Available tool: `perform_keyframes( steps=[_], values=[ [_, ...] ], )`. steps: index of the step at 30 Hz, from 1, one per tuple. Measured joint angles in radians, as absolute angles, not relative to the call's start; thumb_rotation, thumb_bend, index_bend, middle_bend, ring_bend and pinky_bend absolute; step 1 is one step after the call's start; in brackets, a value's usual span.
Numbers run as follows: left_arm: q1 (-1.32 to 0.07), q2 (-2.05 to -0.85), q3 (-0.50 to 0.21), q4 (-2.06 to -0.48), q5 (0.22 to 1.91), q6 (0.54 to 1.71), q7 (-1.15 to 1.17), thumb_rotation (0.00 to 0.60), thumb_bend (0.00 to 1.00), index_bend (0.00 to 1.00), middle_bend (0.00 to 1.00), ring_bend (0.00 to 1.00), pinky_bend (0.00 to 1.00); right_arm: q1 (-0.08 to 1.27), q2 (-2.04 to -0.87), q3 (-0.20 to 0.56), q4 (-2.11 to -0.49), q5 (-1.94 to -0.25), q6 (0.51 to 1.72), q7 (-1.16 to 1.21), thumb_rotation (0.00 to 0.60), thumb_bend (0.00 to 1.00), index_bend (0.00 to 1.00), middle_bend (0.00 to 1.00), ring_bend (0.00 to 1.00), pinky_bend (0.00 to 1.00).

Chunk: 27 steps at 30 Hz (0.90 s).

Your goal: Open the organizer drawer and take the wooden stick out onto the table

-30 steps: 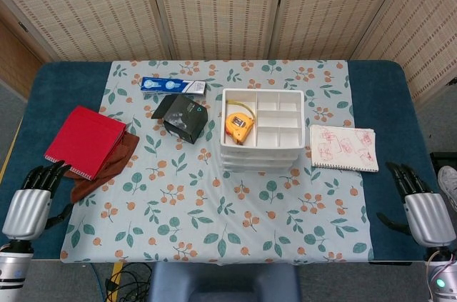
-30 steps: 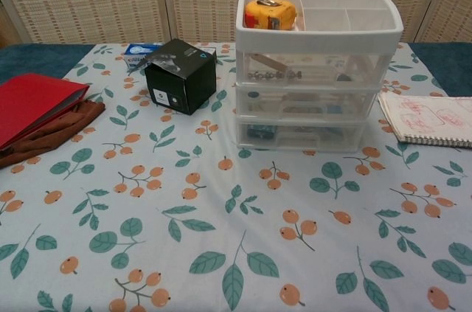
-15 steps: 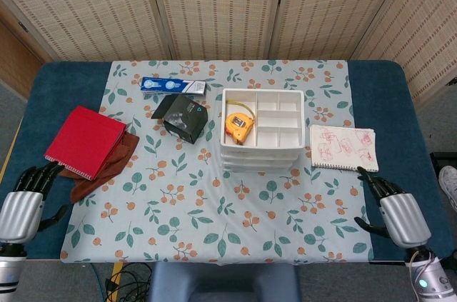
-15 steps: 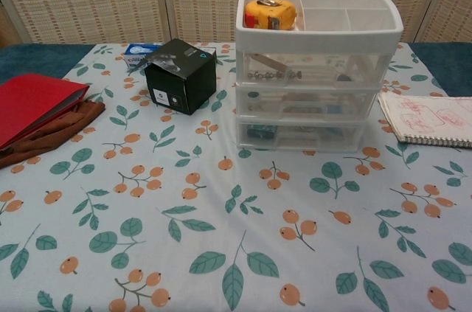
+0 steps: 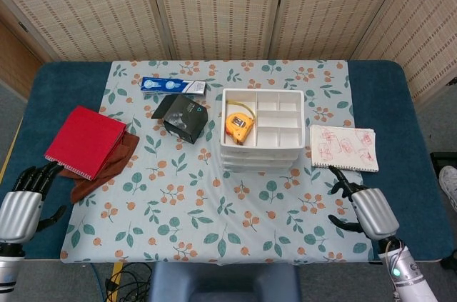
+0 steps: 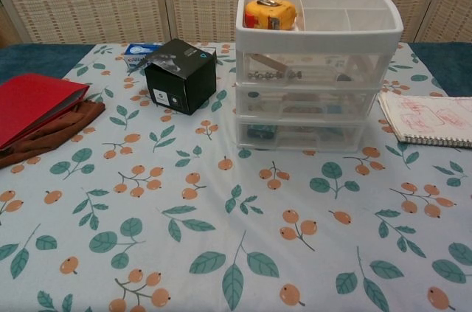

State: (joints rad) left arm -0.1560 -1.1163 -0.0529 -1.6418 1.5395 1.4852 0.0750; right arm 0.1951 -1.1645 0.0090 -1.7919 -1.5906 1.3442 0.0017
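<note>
A white plastic organizer (image 5: 260,136) (image 6: 317,68) with three clear drawers stands in the middle of the table, all drawers closed. Through the top drawer's front (image 6: 310,68) a pale stick shape lies slanted among small items. An orange tape measure (image 5: 239,125) (image 6: 269,14) lies in the top tray. My right hand (image 5: 368,209) hovers empty near the table's front right, fingers apart and pointing toward the organizer. My left hand (image 5: 21,205) sits at the front left edge, open and empty. Neither hand shows in the chest view.
A black box (image 5: 186,119) (image 6: 181,74) and a blue toothpaste box (image 5: 173,86) lie left of the organizer. A red notebook (image 5: 84,141) rests on a brown cloth (image 5: 107,166). A sketch pad (image 5: 344,148) lies right of the organizer.
My right hand has moved left and inward from the table's right edge toward the organizer. My left hand has stayed in place. The drawers stay closed.
</note>
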Motion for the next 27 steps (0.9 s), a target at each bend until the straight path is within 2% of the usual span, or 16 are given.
perform_keyframes(
  steps=[4, 9, 16, 27],
  values=[
    [-0.160, -1.116, -0.055, -1.644, 1.543, 1.482, 0.077, 0.600, 0.25, 0.14, 0.13, 0.16, 0.12, 0.229, -1.186, 0.013, -1.806, -1.557, 1.263, 0.056, 0.600, 0.22, 0.00, 0.61, 0.69, 0.79],
    [-0.159, -1.115, -0.055, -1.640, 1.536, 1.479, 0.076, 0.600, 0.25, 0.14, 0.13, 0.15, 0.12, 0.298, -1.232, 0.034, -1.814, -1.493, 1.130, 0.174, 0.600, 0.33, 0.00, 0.68, 0.78, 0.88],
    [-0.158, -1.117, -0.056, -1.632, 1.525, 1.475, 0.070, 0.600, 0.25, 0.14, 0.13, 0.15, 0.12, 0.384, -1.353, 0.094, -1.768, -1.420, 1.040, 0.276, 0.600, 0.41, 0.00, 0.69, 0.79, 0.89],
    [-0.157, -1.115, -0.057, -1.620, 1.511, 1.467, 0.063, 0.600, 0.25, 0.14, 0.13, 0.15, 0.12, 0.478, -1.474, 0.159, -1.673, -1.345, 0.965, 0.315, 0.600, 0.44, 0.01, 0.69, 0.80, 0.89]
  ],
)
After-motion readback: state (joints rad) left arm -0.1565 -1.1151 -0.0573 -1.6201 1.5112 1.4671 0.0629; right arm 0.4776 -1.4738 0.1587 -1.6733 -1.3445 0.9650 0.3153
